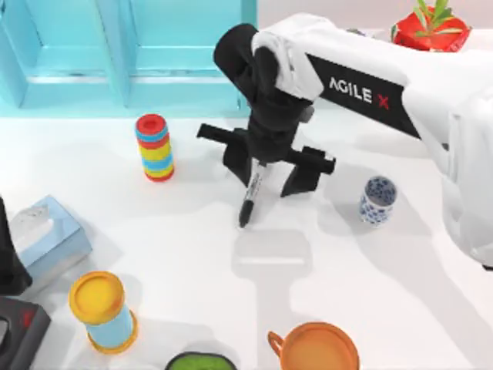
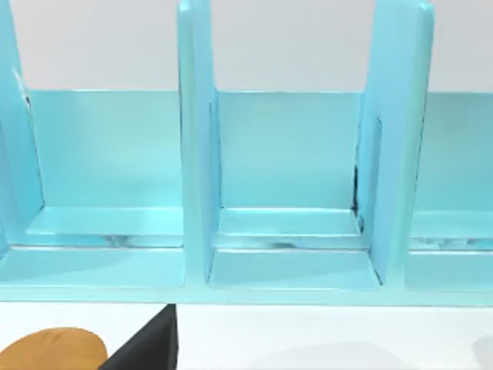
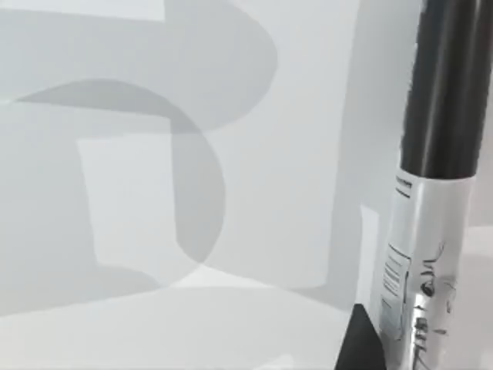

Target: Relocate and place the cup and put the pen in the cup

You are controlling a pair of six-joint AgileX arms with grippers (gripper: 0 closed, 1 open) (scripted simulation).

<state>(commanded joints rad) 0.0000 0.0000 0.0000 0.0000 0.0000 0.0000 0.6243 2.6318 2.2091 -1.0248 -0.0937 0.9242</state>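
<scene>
The black pen (image 1: 249, 197) with its pale label band (image 3: 420, 270) is upright over the white table near the middle, its black end pointing down. My right gripper (image 1: 266, 186) is around it, one finger on each side of the barrel and the pen closer to the finger on the table's left side. One black fingertip (image 3: 358, 339) shows beside the pen in the right wrist view. The small white cup (image 1: 377, 200) with blue flowers stands upright to the right of the gripper, apart from it. My left arm (image 1: 11, 262) is parked at the left edge.
A coloured ring stack (image 1: 155, 146) stands left of the gripper. At the front are a tissue box (image 1: 46, 235), a yellow-topped light-blue cylinder (image 1: 104, 308), a green bowl (image 1: 202, 361) and an orange mug (image 1: 317, 347). A turquoise shelf (image 2: 293, 193) lines the back; a red plant pot (image 1: 431, 32) sits back right.
</scene>
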